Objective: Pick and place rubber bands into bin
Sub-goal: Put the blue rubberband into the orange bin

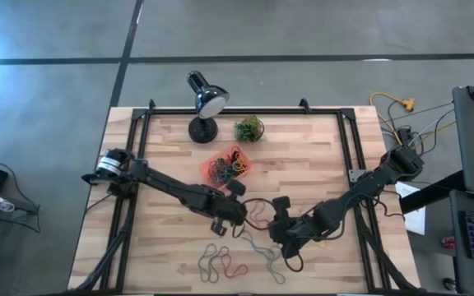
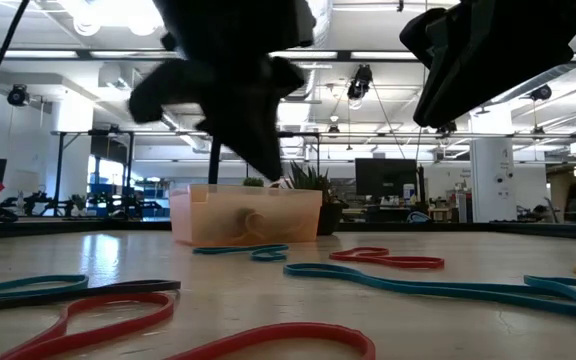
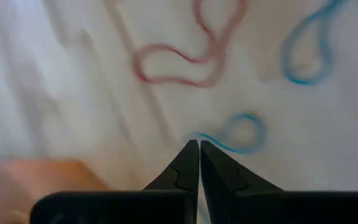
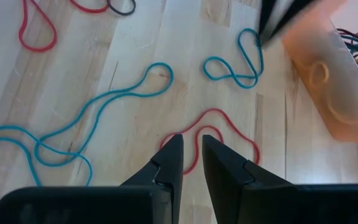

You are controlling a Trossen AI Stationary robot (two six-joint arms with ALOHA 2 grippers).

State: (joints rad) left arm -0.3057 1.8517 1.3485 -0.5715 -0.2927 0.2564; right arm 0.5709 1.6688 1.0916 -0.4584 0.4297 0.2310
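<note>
the bin (image 1: pixel 250 167) sits near the middle of the wooden table (image 1: pixel 319 156), in front of a small potted plant (image 1: pixel 249 128) and a black desk lamp (image 1: pixel 205 103). it already holds a tangle of rubber bands (image 1: pixel 225 168) in several colours. more loops lie loose on the bare wood toward the front edge of the table (image 1: pixel 225 265).

the left gripper (image 1: pixel 227 223) hangs over the table just in front of the bin, its 2 fingers (image 3: pixel 190 163) pressed together with nothing between them. below its tips lie a small teal loop (image 3: pixel 241 132) and a red loop (image 3: pixel 188 56) — both flat on the wood, not touching the fingers.

the right gripper (image 1: pixel 280 215) hovers beside the left one, toward the right of the table. its fingers (image 4: pixel 169 163) stand slightly apart — a narrow gap, and nothing shows pinched in it. under them lies a red band (image 4: pixel 211 127), with a long teal band (image 4: pixel 98 106) to one side and a shorter teal loop (image 4: pixel 238 62) nearer the bin's wall (image 4: pixel 328 93).

from table height, the bin (image 2: pixel 246 213) stands behind a teal band (image 2: pixel 243 251) and a red band (image 2: pixel 388 260), with both arms dark overhead.
</note>
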